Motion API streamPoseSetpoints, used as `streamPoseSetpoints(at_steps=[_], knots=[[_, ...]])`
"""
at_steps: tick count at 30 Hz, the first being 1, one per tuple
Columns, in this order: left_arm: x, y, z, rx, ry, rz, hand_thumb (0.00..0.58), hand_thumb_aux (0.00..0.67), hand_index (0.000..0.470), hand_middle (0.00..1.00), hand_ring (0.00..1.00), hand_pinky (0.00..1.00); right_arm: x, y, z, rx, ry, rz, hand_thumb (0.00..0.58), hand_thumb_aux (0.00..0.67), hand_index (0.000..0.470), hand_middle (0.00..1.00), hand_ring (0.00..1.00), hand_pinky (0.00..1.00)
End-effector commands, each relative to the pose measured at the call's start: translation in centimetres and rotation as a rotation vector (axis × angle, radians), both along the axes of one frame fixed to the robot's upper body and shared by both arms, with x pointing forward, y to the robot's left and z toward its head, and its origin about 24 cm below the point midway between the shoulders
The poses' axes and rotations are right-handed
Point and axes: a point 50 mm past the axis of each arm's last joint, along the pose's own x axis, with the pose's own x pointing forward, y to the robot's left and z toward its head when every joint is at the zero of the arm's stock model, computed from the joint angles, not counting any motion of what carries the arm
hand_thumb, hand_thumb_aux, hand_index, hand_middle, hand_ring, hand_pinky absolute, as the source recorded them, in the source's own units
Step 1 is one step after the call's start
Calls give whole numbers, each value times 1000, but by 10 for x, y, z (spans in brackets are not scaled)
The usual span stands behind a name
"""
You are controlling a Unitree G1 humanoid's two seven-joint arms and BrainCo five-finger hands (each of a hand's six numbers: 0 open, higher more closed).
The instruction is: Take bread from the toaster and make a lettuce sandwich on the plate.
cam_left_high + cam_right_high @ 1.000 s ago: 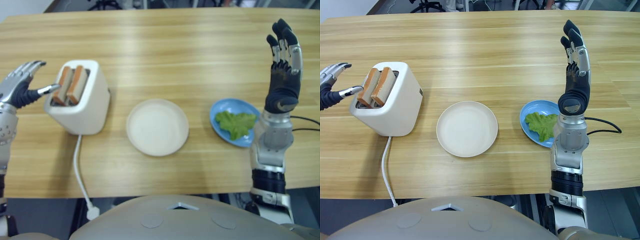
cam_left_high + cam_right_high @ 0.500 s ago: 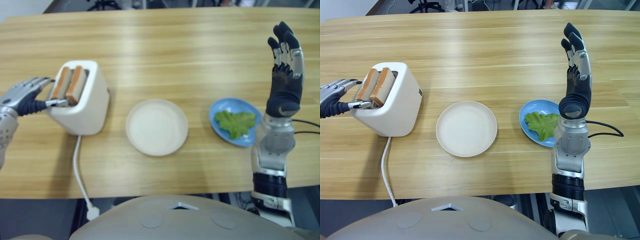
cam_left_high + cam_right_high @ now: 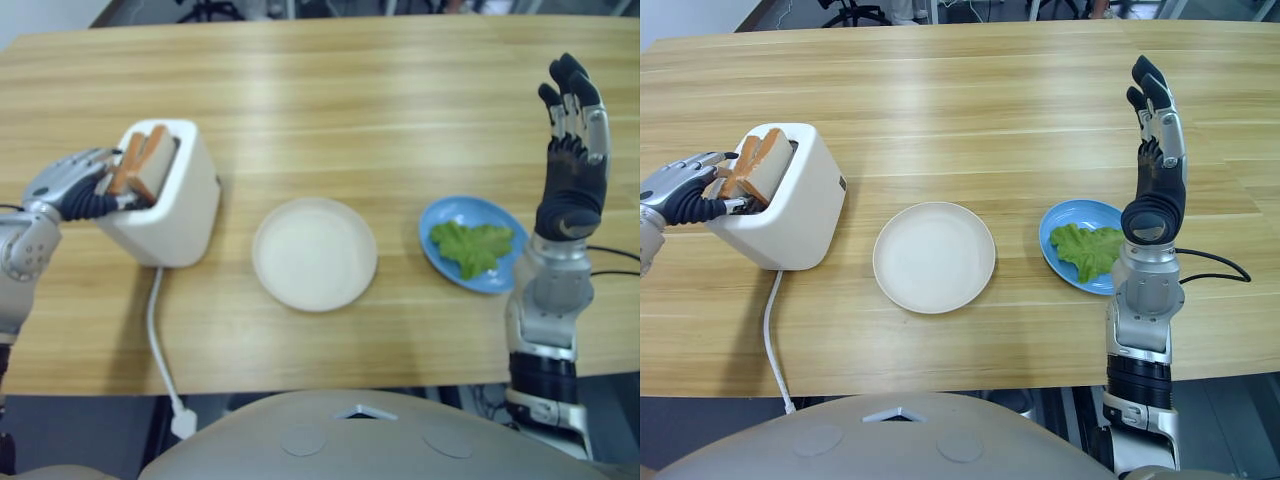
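Left hand (image 3: 72,186) is still open around a bread slice (image 3: 132,150) in the toaster (image 3: 182,215) near the table's (image 3: 330,90) left edge; right hand (image 3: 572,140) is raised, fingers spread, empty.

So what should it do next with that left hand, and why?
Probably grip the bread and lift it straight up out of the toaster: the left hand looks still open around a slice, both slices sit in the slots, and the plate is bare.

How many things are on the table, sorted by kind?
toaster: 1
bread slices: 2, both in the toaster
plates: 2, the cream plate and the blue plate
lettuce leaf: 1, on the blue plate
total: 6
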Motion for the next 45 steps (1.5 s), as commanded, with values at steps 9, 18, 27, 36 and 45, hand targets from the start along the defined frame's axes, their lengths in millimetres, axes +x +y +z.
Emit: streamPoseSetpoints(at_steps=[9,18,27,36,45], knots=[[8,-7,-15,-186,-5,21,580,670,460,0,0,0,-4,-8,0,-6,-3,-30,0,0,0,0,0,0],[18,-11,-18,-332,-66,0,580,670,460,1000,1000,1000,-4,-10,0,-6,-5,-38,0,0,0,0,0,0],[28,2,27,-435,-402,36,580,670,460,1000,1000,1000,-4,-10,0,-7,-8,-39,0,0,0,0,0,0],[30,-2,31,-462,-469,-2,580,670,460,1000,1000,1000,-4,-10,-1,0,-13,-44,0,0,0,0,0,0],[29,-10,51,-552,-572,-86,580,670,460,1000,1000,1000,-3,-10,-1,6,-20,-45,0,0,0,0,0,0]])
